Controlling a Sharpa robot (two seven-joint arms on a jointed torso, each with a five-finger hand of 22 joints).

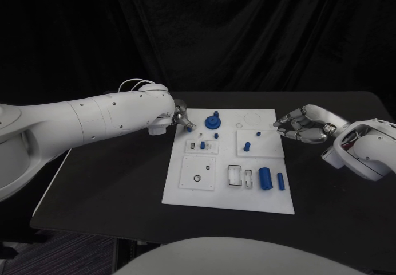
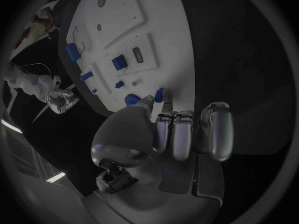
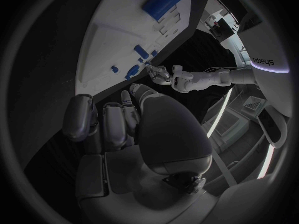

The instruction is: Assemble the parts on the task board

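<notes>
The white task board (image 1: pixel 190 193) lies in the middle of the black table. My left hand (image 1: pixel 181 119) hovers at its far left corner. In the left wrist view the left hand (image 2: pixel 181 129) has thumb and a finger just above a small blue part (image 2: pixel 160 93), right at the board's edge (image 2: pixel 177 59). A blue gear-like part (image 1: pixel 214 121) stands just right of it. My right hand (image 1: pixel 301 125) hangs at the board's right edge with its fingers curled in on nothing; the right wrist view (image 3: pixel 124 119) shows the same.
Small blue pegs (image 1: pixel 216 136) stand in the board's middle blocks. A large blue cylinder (image 1: pixel 265 177) and a slim one (image 1: pixel 280 181) lie at the near right. Bare black table (image 1: pixel 107 189) surrounds the board.
</notes>
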